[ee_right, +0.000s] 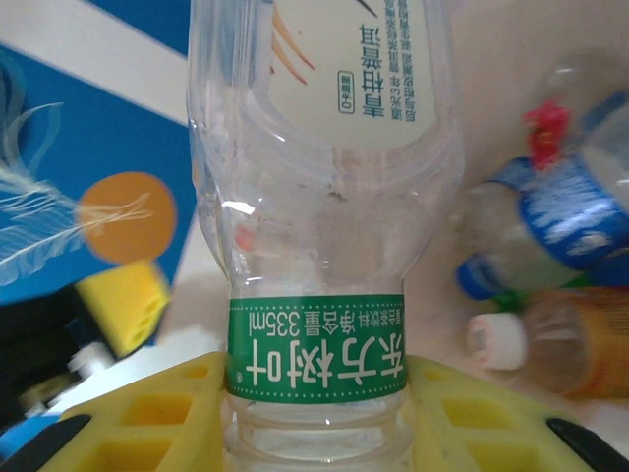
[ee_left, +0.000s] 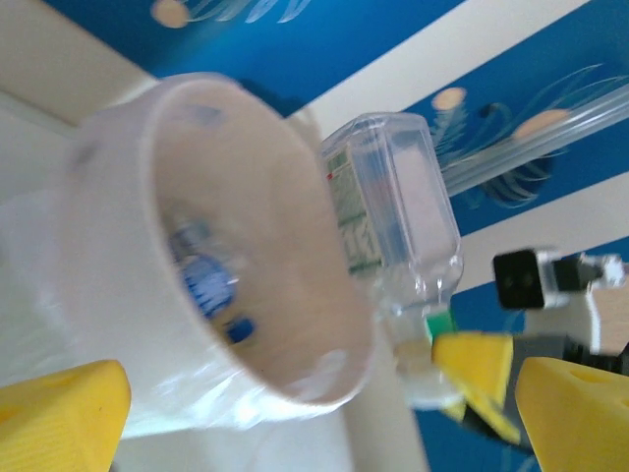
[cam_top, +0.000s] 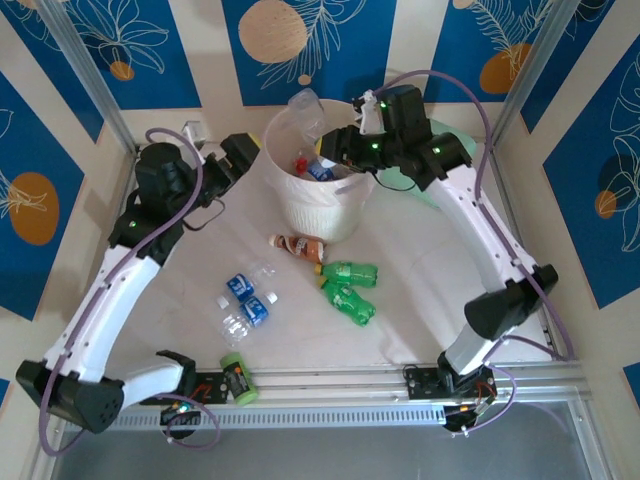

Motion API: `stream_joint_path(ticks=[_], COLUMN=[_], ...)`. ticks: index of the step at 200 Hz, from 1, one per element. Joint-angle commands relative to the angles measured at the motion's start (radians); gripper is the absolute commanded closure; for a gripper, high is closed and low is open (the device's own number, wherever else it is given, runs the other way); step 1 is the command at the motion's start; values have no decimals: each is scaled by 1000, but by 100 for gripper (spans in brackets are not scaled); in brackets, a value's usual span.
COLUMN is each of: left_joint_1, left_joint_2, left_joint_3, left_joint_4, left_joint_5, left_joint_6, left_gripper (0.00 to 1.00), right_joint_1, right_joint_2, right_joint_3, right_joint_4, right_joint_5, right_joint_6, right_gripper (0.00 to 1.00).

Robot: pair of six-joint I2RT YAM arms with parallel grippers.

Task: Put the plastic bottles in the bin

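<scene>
**Near edge.** A light-green can (cam_top: 233,381) with a black label lies beside the left arm's base. Its print is too small to read.

**Mid table, left.** On the white-covered table (cam_top: 430,310) lie two clear blue-labelled bottles (cam_top: 241,287) with whitish caps. The label wording is not legible.

**Mid table, right.** Two green bottles (cam_top: 349,272) with yellow caps lie close together on their sides. Beyond them a brownish bottle (cam_top: 300,246) lies at the foot of the bin (cam_top: 322,205).

**Bin.** It is round and pale cream, and stands upright toward the far edge at centre. Several bottles lie inside. One is a blue-labelled one (ee_right: 570,211) and one is an amber one with a white cap (ee_right: 565,339).

**Right arm.** It is bent at the elbow, with its wrist over the bin's right rim. The right gripper (ee_right: 314,433) pinches the neck of the green-banded bottle (ee_right: 324,197).
- The bottle is clear plastic. Its green neck band carries white Chinese characters and "335ml", seen inverted.
- A pale body label bears further Chinese print.
- From above, the bottle's body stands over the bin's far rim. Whether it touches the rim cannot be told.

**Left arm.** It is stretched along the table's left side. The left gripper (cam_top: 238,152) sits just beside the bin's left rim, fingers spread wide.
</scene>
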Motion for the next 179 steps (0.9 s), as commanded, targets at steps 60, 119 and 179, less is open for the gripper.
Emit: stream_joint_path(ticks=[60, 119, 179], left_joint_1=[22, 22, 22], left_joint_2=[-161, -238, -243], left_joint_3=[-248, -433, -497], left_joint_4=[-435, -484, -517], left_joint_5=[-212, -225, -206], left_joint_6=[79, -29, -98], left_gripper=[8, 11, 14], right_joint_1=[10, 25, 59], right_joint_2=[186, 219, 112], right_joint_3=[183, 248, 226], right_joint_4=[-193, -218, -194], right_joint_5=[150, 183, 201], right_joint_6=[-117, -125, -145], right_gripper=[66, 30, 27])
